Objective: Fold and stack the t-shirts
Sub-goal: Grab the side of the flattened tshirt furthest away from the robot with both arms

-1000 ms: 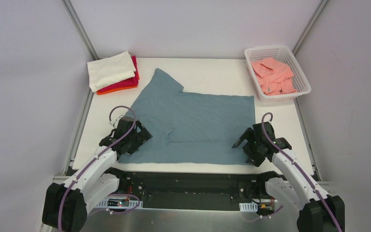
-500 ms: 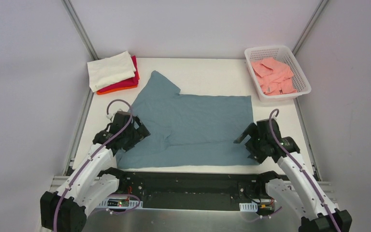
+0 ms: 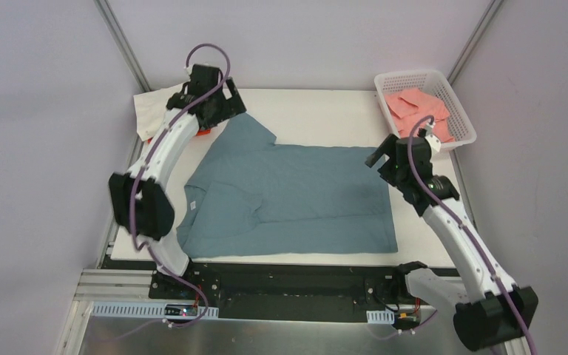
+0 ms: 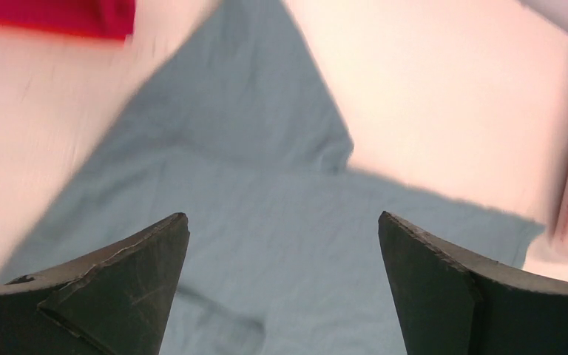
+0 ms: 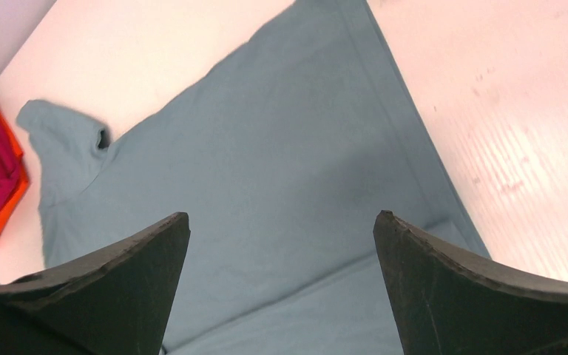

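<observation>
The slate blue-grey t-shirt (image 3: pixel 296 192) lies spread flat on the table, its near strip folded over and its white neck label (image 3: pixel 191 205) at the left. One sleeve (image 3: pixel 250 127) points to the far left. My left gripper (image 3: pixel 223 109) is open and empty above that sleeve; the left wrist view shows the sleeve (image 4: pixel 259 74) beyond my gripper (image 4: pixel 281 222). My right gripper (image 3: pixel 377 157) is open and empty above the shirt's far right corner; the right wrist view shows the shirt (image 5: pixel 266 170) under my gripper (image 5: pixel 281 218).
A stack of folded shirts sits at the far left: cream-white (image 3: pixel 151 111) on top, red and orange (image 3: pixel 202 133) below, partly hidden by my left arm. A white lattice basket (image 3: pixel 460 140) at the far right holds salmon-pink shirts (image 3: pixel 414 103).
Both grippers have left the shirt's near corners and swung up to its far side, the left to the sleeve, the right to the far right corner. The shirt stays flat.
</observation>
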